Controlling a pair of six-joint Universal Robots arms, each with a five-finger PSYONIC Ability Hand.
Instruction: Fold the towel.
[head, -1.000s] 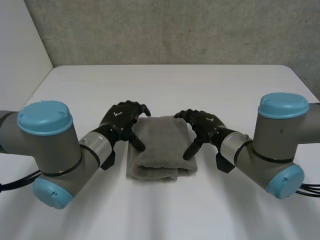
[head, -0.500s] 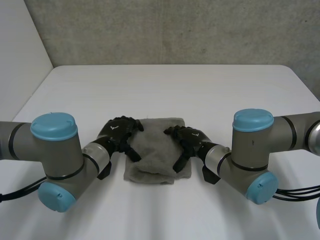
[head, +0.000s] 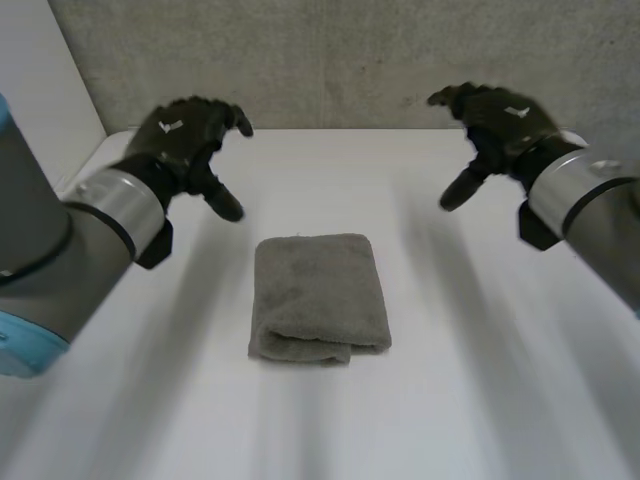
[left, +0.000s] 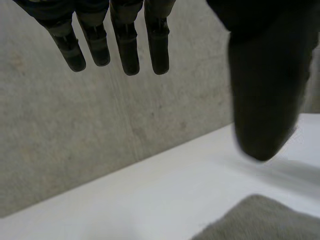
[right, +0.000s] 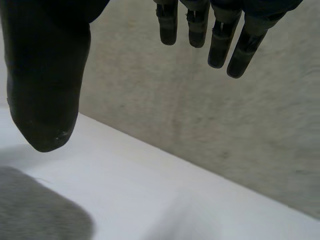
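1. The towel lies in the middle of the white table, a little toward 6 o'clock. It is a compact grey rectangle of several layers. A rounded fold runs along its 6 o'clock edge, and its sides are fairly straight.
2. The left hand hangs in the air at about 10 o'clock from the towel, well apart from it. Its fingers are spread and relaxed, the thumb stands away from them, and it holds nothing.
3. The right hand hangs at about 2 o'clock from the towel, also well apart from it. Its fingers are loose and wide, and it is empty too.
4. I judge the folding to be done, or almost done, because the cloth is neat and neither hand touches it. At most one more fold or a small pat to flatten the thick front edge is left.
5. The towel rests directly on the table top, inside nothing, and nothing lies on it.
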